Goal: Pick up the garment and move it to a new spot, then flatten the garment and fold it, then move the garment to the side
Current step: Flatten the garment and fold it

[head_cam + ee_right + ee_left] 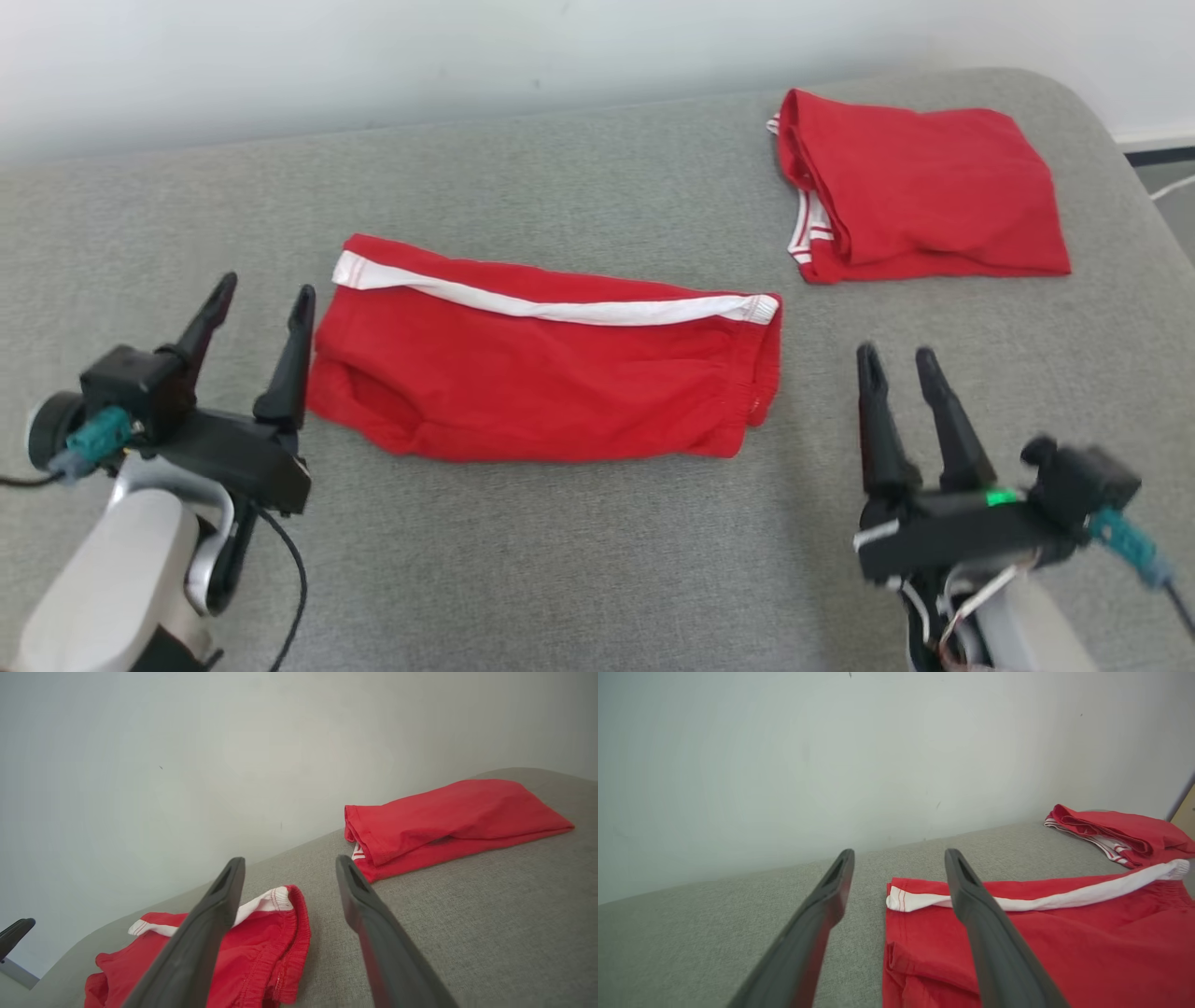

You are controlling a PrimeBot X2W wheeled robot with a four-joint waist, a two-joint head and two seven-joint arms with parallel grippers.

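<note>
A red garment (551,373) with a white stripe lies folded in a long strip on the grey cushion (579,560), in the middle of the head view. My left gripper (263,291) stands open just off its left end, with nothing between the fingers. The right gripper (898,359) is open too, a little right of and nearer than the garment's right end. In the left wrist view the garment (1064,947) lies under and right of the right-hand finger (985,924). The right wrist view has its elastic end (275,947) behind the left-hand finger (205,933).
A second red garment (920,191) lies folded at the far right of the cushion, also seen as a red bundle (448,816) in the right wrist view and the same bundle (1125,833) in the left wrist view. A pale wall (373,56) runs behind. The cushion's right edge (1144,187) drops off.
</note>
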